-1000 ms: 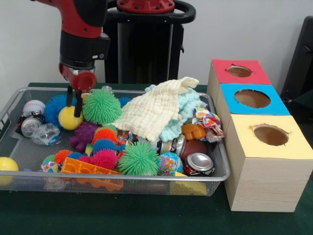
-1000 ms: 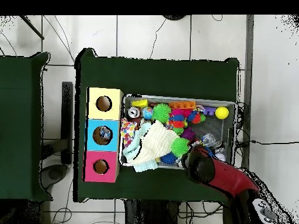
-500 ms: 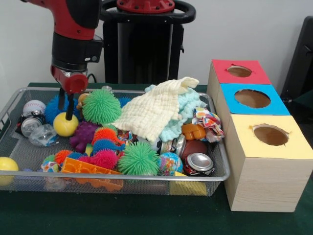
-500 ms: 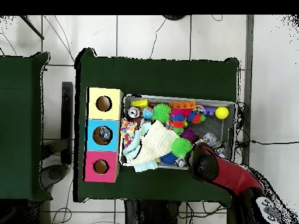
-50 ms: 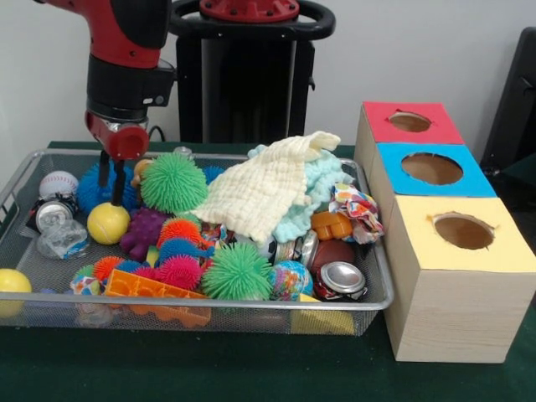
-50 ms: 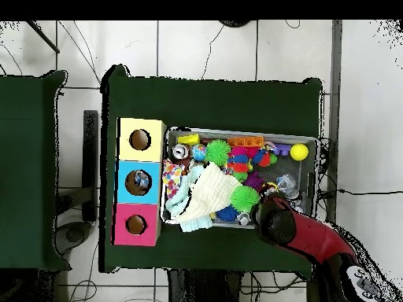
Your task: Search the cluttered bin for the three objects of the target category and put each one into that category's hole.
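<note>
My gripper (image 5: 112,194) hangs open at the far left of the wire bin (image 5: 209,303). Its two black fingers (image 5: 120,186) stand in front of a blue spiky ball (image 5: 90,184), with nothing gripped between them. A yellow ball (image 5: 107,223) lies just below the tips, apart from them. Three boxes stand right of the bin: red hole box (image 5: 408,122), blue hole box (image 5: 431,168), yellow hole box (image 5: 463,230). In the overhead view the red arm (image 6: 277,222) covers the gripper; the boxes (image 6: 140,182) sit left of the bin.
The bin holds several spiky balls, a green one (image 5: 173,182) right beside the gripper, a cream cloth (image 5: 260,188), two cans (image 5: 338,279) (image 5: 52,213), a baseball (image 5: 57,182), a purple toy (image 5: 142,232) and another yellow ball (image 5: 12,281).
The gripper has moved left along the bin's far side. The yellow ball it straddled a second ago has shifted left and toward the bin's front, now below the fingertips.
</note>
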Robot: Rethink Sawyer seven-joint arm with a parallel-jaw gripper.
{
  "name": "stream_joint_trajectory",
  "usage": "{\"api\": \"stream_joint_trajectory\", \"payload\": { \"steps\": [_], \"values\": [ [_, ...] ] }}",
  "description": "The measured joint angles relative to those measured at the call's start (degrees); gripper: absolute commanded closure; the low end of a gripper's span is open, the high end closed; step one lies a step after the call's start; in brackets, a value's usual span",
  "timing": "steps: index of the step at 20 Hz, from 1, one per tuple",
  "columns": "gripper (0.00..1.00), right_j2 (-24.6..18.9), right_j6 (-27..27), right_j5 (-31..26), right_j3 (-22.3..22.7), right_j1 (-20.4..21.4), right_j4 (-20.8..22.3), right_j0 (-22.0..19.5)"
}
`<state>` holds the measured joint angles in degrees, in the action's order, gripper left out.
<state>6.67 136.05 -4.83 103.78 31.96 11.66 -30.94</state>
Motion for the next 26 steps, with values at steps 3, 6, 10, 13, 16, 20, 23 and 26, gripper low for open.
{"api": "stream_joint_trajectory", "payload": {
  "steps": [3,6,10,13,16,20,23,26],
  "values": [
    [0.00,-0.05,0.00,-0.01,0.00,0.00,0.00,-0.01],
    [0.00,-0.09,0.00,-0.01,-0.01,0.00,0.00,-0.03],
    [0.00,-0.28,0.00,-0.01,-0.23,-0.01,0.00,-0.35],
    [0.00,-0.55,0.00,-0.01,-0.76,-0.12,0.06,-1.01],
    [0.00,-0.95,0.00,-0.01,-1.78,-0.41,0.36,-1.97],
    [0.00,-1.15,0.00,-0.01,-3.08,-0.61,0.68,-2.46],
    [0.00,-1.26,0.00,-0.01,-3.61,-0.72,0.74,-2.48],
    [0.00,-1.36,0.00,-0.01,-4.18,-1.23,0.87,-2.49]
  ]
}}
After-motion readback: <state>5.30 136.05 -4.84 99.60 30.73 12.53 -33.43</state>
